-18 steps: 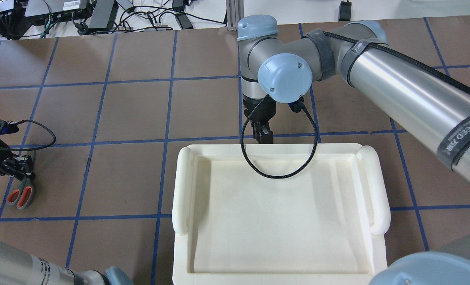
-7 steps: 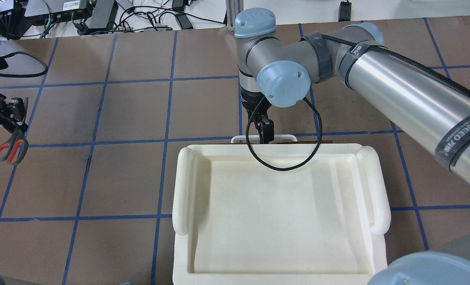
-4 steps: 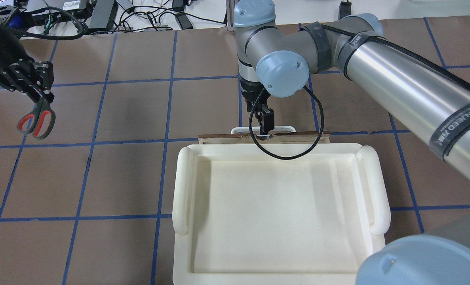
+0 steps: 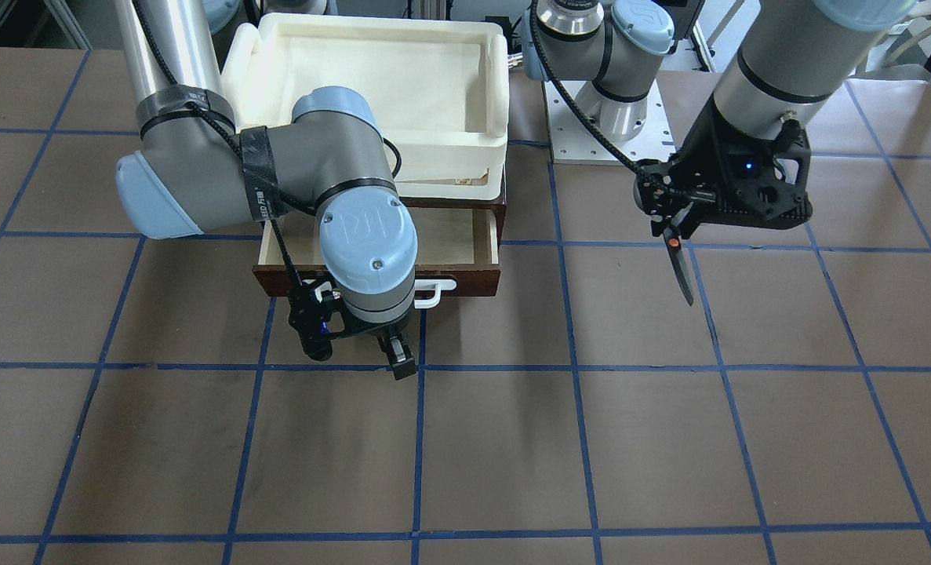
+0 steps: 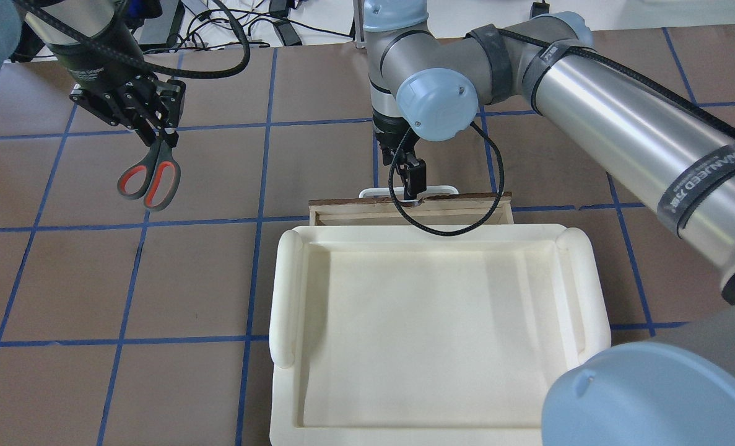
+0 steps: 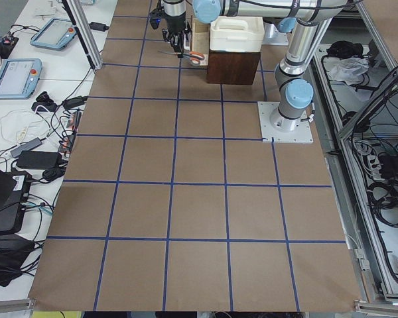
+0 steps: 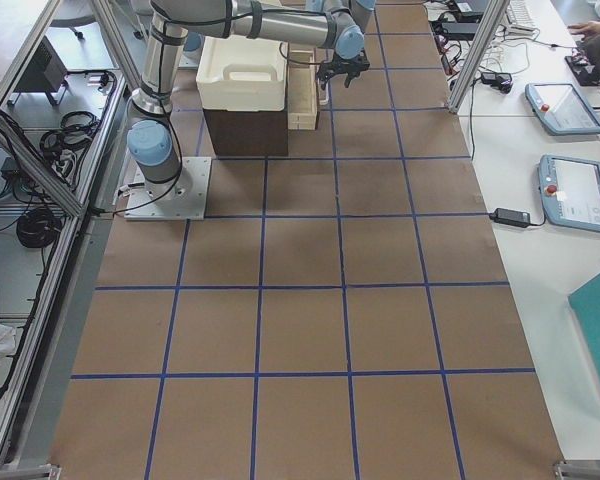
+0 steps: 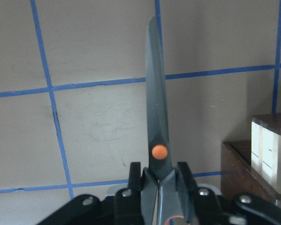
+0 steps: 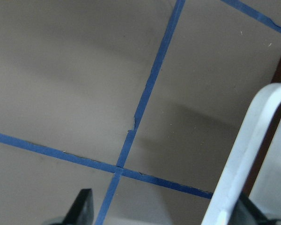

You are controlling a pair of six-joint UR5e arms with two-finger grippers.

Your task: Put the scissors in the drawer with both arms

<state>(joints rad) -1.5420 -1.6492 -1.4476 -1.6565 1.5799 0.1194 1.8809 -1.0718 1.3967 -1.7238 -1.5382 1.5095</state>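
Scissors (image 5: pixel 148 178): where? (JR)

Airborne over the tabletop (image 5: pixel 206 279), well apart from the drawer (image 4: pixel 477 281), toward the table's left end. The left gripper (image 5: pixel 158 135) pinches them just behind the orange pivot dot (image 8: pixel 159 151). The blades are pressed together, tips slanting down toward the operators' edge. Overhead, that gripper hides the blades; its wrist view cuts off the loops. (MK)

Drawer? (JR)

Partly out from beneath the cream tray (image 5: pixel 285 291), near the robot-side edge, front facing the operators' edge. The right arm's wrist (image 4: pixel 367 235) covers much of its pale floor. (MK)

Right tool? (JR)

The right gripper (image 5: pixel 414 184) is at the white handle (image 4: pixel 436 293), jaws spread. Its wrist view shows the bar against one finger, with bare tabletop between the bar and the other finger (image 9: pixel 83 208). Both fingertips are cut off at the frame's bottom. Side views too small to judge. (MK)
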